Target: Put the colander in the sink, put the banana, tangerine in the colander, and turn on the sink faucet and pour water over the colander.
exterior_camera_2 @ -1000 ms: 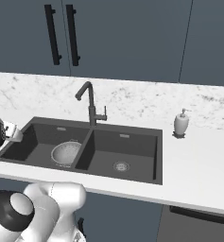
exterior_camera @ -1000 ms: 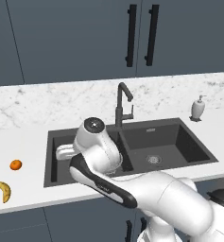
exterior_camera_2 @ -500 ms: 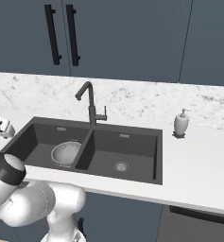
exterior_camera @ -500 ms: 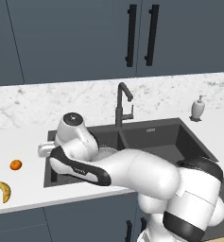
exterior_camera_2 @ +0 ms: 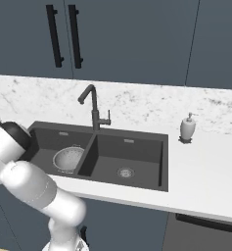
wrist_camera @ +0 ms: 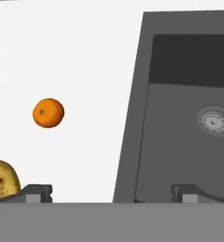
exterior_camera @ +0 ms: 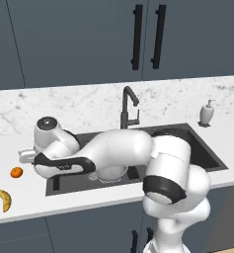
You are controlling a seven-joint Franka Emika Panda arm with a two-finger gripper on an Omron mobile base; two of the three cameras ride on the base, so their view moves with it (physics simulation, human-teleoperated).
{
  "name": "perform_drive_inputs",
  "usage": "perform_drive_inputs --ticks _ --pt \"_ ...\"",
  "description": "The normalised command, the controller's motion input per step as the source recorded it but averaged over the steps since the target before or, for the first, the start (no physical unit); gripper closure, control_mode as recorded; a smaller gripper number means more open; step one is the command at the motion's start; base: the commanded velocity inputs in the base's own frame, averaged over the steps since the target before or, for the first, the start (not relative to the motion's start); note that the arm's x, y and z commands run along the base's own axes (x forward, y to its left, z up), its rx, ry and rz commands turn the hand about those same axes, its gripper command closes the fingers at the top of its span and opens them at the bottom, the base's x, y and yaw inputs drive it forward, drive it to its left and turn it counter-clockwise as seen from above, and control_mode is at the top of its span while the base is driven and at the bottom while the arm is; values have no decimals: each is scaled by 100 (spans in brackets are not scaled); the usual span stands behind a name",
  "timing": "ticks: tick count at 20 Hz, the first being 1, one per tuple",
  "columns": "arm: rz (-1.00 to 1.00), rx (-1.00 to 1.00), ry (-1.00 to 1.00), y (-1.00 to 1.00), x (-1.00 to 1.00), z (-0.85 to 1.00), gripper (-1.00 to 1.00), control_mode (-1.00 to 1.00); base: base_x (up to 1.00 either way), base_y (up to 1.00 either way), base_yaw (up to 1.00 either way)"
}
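Observation:
The pale grey colander (exterior_camera_2: 68, 159) sits in the left basin of the dark sink (exterior_camera_2: 132, 156); my arm partly hides the colander (exterior_camera: 108, 173) in the left base view. On the white counter left of the sink lie the tangerine (exterior_camera: 17, 172) and, nearer the front edge, the banana (exterior_camera: 2, 199). My gripper (wrist_camera: 112, 194) hangs open over the sink's left rim, its fingertips (wrist_camera: 35, 193) wide apart and empty. From the hand, the tangerine (wrist_camera: 48, 113) and the banana (wrist_camera: 2, 178) lie off to the left. The dark gooseneck faucet (exterior_camera_2: 93, 108) stands behind the divider.
A white soap dispenser (exterior_camera_2: 187, 129) stands on the counter right of the sink. Dark cabinet doors with black handles (exterior_camera: 147, 37) hang above the marble backsplash. My arm (exterior_camera: 123, 148) stretches across the left basin toward the counter's left end.
The arm has swung left from above the sink, carrying the hand out to the sink's left rim near the tangerine. The colander and fruit have not moved.

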Motion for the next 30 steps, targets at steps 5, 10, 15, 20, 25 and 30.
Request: perform_drive_inputs --ticks 5,10,15,20,25,30 --pt "-1 -2 0 14 23 -1 -100 -100 0 0 0" --pt "0 -1 11 9 21 -26 -100 -100 0 0 0" --pt "0 0 13 3 28 -30 -100 -100 0 0 0" --pt "0 0 10 26 24 -23 -100 -100 0 0 0" --pt "0 -1 1 37 4 -22 -100 -100 0 0 0" --pt "0 0 0 22 0 -13 -100 -100 0 0 0"
